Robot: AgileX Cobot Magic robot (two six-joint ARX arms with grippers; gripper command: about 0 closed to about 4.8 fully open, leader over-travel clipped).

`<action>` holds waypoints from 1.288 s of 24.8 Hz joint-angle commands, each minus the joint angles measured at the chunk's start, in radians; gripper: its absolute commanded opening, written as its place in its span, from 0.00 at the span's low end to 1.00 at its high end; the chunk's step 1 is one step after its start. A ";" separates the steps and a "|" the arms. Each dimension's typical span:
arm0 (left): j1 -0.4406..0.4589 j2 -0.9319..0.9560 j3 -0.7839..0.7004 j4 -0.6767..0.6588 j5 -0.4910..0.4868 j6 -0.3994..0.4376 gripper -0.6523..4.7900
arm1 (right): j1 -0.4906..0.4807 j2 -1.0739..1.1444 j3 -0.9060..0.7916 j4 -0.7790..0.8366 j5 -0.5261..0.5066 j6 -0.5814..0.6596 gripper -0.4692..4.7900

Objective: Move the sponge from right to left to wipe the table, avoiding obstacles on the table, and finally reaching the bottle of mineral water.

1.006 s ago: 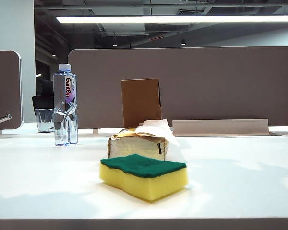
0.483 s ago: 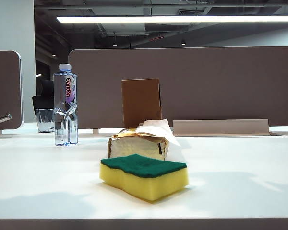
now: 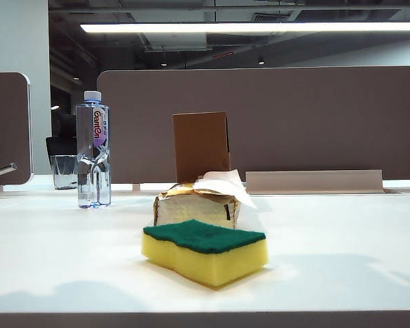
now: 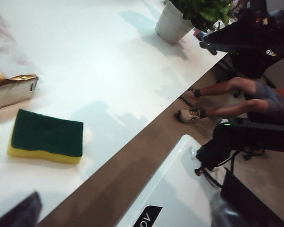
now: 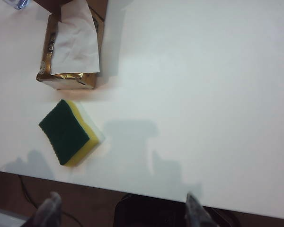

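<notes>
Sponge (image 3: 204,251) lies green-side up, near table (image 3: 342,239) edge, before tissue pack (image 3: 197,203). Left gripper (image 4: 123,215) and right gripper (image 5: 120,208) both spread wide, high above table, holding nothing.

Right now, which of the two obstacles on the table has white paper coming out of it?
The tissue pack, low and silvery with gold trim, just behind the sponge. The brown cardboard box stands upright and plain.

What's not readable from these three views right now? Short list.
- Left gripper: left wrist view shows only blurred dark fingertips at the frame edge; its place over the table can't be told.
- Right gripper: right wrist view, fingertips cut off by the edge, spread apart, off the sponge.
- Neither arm appears in the exterior view.
- Cardboard box: base hidden behind the tissue pack.
- Bottle of mineral water: small label print too small to read.
</notes>
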 commanded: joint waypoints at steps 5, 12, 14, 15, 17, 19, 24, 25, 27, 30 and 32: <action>-0.047 0.073 0.005 -0.045 -0.085 0.000 1.00 | 0.001 -0.002 0.008 0.006 -0.008 0.000 0.73; -0.085 0.314 0.005 0.010 -0.096 0.031 1.00 | 0.001 -0.002 0.008 0.007 -0.008 0.000 0.73; -0.118 0.382 0.005 0.062 -0.104 0.030 1.00 | 0.001 -0.002 0.008 0.006 -0.007 0.000 0.73; -0.133 0.409 0.005 0.083 -0.104 0.030 1.00 | 0.001 -0.002 0.008 0.006 -0.007 0.000 0.73; -0.159 0.475 0.005 0.138 -0.103 0.029 1.00 | 0.001 -0.002 0.008 0.006 -0.007 0.000 0.73; -0.179 0.533 0.005 0.184 -0.105 0.026 1.00 | 0.001 -0.002 0.008 0.006 -0.006 0.000 0.73; -0.192 0.645 0.005 0.249 -0.105 0.026 1.00 | 0.001 -0.002 0.008 0.007 -0.005 0.000 0.73; -0.200 0.669 0.005 0.259 -0.106 0.026 1.00 | 0.001 -0.002 0.008 0.007 -0.004 0.000 0.73; -0.212 0.711 0.005 0.280 -0.104 0.026 1.00 | 0.001 -0.002 0.008 0.007 -0.004 0.000 0.73; -0.253 0.787 0.005 0.330 -0.105 0.026 1.00 | 0.002 -0.002 0.008 0.007 -0.005 0.000 0.73; -0.274 0.825 0.005 0.357 -0.107 0.026 1.00 | 0.001 -0.002 0.008 0.007 -0.005 0.000 0.73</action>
